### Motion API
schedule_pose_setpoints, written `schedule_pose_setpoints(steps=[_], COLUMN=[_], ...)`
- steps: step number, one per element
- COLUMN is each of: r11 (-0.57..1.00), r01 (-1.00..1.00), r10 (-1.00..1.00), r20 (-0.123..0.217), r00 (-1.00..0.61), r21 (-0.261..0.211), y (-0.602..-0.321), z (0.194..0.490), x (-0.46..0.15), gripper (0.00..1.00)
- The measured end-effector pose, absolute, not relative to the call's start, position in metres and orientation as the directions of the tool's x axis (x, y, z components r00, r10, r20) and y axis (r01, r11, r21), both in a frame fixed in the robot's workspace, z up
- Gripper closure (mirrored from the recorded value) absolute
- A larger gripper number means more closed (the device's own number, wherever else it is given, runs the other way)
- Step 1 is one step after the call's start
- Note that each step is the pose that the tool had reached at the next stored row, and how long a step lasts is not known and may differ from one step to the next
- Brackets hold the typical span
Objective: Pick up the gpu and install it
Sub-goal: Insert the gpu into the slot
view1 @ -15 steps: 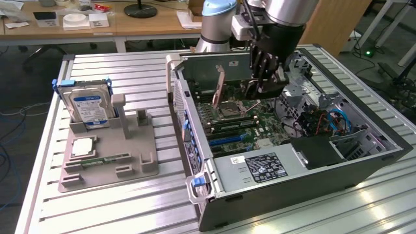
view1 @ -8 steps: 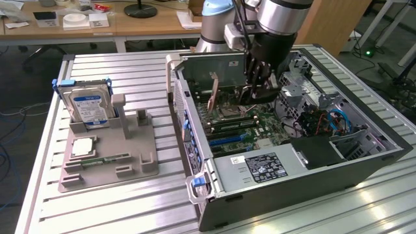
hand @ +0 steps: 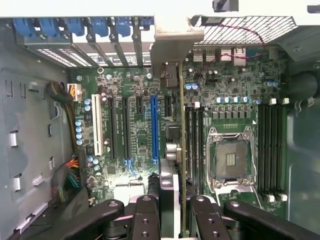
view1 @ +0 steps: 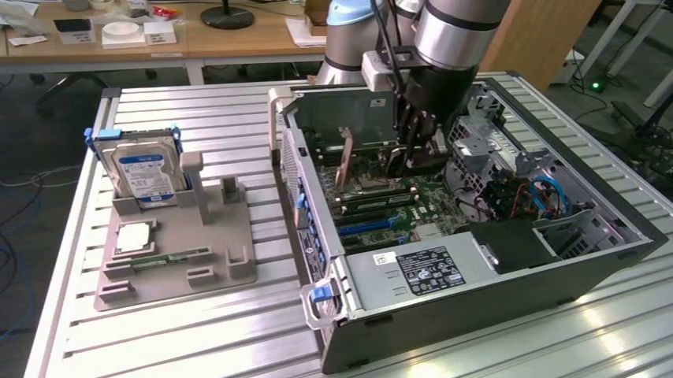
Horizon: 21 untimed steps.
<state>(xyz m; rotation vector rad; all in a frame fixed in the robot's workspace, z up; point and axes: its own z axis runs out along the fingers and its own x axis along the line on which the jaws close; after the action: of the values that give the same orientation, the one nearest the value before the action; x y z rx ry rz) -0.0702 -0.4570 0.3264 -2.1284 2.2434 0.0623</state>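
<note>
**Gpu held edge-on over the motherboard**

End effector (view1: 415, 156) is deep inside the open computer case (view1: 589, 260), its fingers (hand: 145, 215) clamped on the gpu (hand: 171, 182) from both sides. The card stands on edge above the motherboard (hand: 135, 125), between the long blue slot (hand: 153, 125) and the memory slots (hand: 192, 140). Whether it is seated, I cannot tell. Out on the table (view1: 210, 118), the hard drive (view1: 145, 175) stands in its grey holder (view1: 210, 244).
</note>
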Motion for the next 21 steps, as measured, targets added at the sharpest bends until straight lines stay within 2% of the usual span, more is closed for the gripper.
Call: schedule_pose_setpoints(steps=[21], r11=[0.053], r01=[-0.999], r10=[-0.997], r20=[-0.063], r00=[-0.052], r21=[-0.003], y=[-0.457], z=[0.3], x=[-0.08], gripper=[0.72])
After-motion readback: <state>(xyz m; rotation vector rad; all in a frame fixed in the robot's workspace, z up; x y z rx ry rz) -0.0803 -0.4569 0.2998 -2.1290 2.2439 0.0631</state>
